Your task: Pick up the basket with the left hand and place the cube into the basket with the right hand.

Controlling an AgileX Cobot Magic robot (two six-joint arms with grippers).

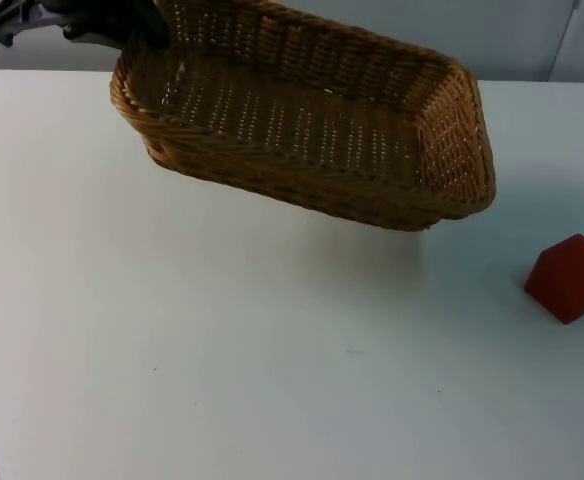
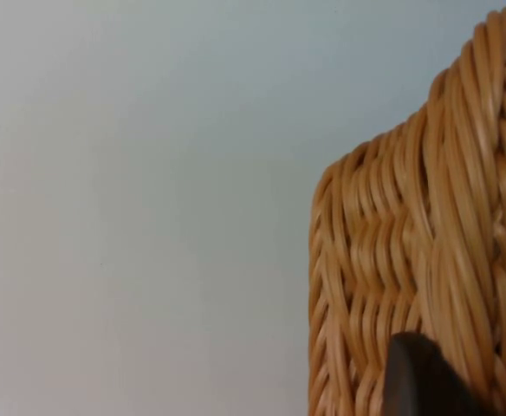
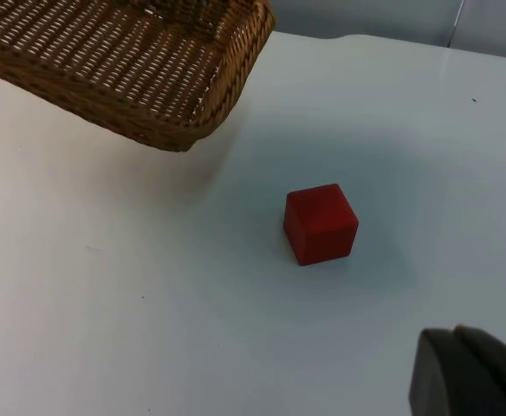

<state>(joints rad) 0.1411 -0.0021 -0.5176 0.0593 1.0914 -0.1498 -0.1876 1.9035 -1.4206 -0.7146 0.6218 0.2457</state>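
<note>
At the top view's upper left the left gripper (image 1: 137, 35) clasps the raised, tilted wicker basket (image 1: 302, 125), the red cube (image 1: 570, 277) resting on the table (image 1: 222, 380) at right; whether the right gripper (image 3: 465, 377) is open I cannot tell.

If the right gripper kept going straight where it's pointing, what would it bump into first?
Probably the red cube sitting on the white table: it lies ahead of the right gripper, slightly off to one side, so it might just miss and meet the table.

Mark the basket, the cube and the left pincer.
basket (image 1: 302, 120), top view, woven floor inside.
cube (image 3: 321, 224), right wrist view, middle of the red block.
left pincer (image 1: 137, 35), top view, at the basket's rim.
</note>
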